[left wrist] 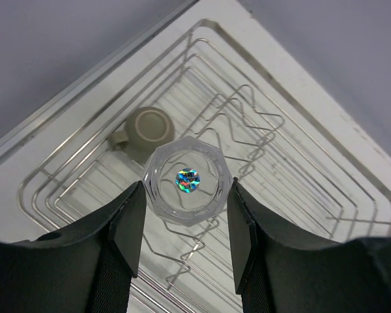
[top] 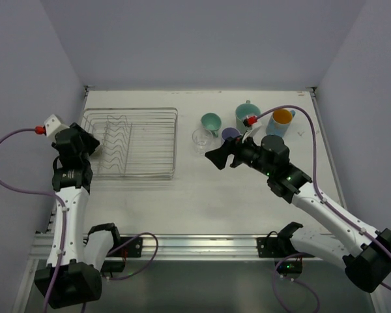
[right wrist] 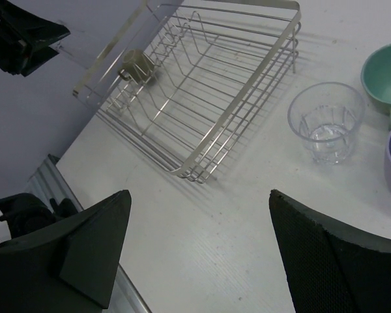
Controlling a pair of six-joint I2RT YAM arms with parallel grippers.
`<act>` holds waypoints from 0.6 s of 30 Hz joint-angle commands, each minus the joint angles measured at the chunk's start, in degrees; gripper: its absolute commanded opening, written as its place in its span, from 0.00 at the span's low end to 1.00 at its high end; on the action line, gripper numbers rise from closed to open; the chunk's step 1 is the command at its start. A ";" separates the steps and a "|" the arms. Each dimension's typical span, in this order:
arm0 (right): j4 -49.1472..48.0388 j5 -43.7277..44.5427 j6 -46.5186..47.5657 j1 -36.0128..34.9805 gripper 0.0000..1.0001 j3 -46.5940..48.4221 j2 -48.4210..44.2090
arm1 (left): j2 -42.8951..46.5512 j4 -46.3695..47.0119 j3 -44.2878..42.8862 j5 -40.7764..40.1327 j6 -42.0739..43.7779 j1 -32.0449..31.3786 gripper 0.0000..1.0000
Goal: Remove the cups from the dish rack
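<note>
White surface, rack by left edge | left end effector clamps glass | right end effector open, empty | risk: slick glass may slip, snag prongs

White matte bench. Pale lavender-grey walls enclose it on three sides. Aluminium rail runs along near edge.

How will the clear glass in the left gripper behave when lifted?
The clear glass looks rigid and probably light. Its smooth wall may slip, though flat facets suit the left gripper. It could crack if dropped on the dish rack.
</note>
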State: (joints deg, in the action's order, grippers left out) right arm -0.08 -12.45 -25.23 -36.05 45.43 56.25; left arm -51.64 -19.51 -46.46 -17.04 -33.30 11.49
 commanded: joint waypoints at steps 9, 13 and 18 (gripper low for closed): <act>-24.94 -7.59 -17.21 -3.85 0.89 -5.18 4.04 | 4.18 14.12 -1.81 38.60 -7.82 -3.66 0.11; -29.28 -9.52 -18.81 -6.74 0.89 -2.90 7.90 | 3.21 29.57 2.59 48.49 -17.39 -7.78 0.11; -33.13 -9.96 -19.50 -9.12 0.89 0.98 13.09 | 2.94 40.14 7.07 51.22 -23.38 -18.42 0.11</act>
State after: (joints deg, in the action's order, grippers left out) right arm -24.88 -20.71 -42.52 -44.25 42.94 67.92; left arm -48.88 6.76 -41.36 26.72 -49.54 -2.79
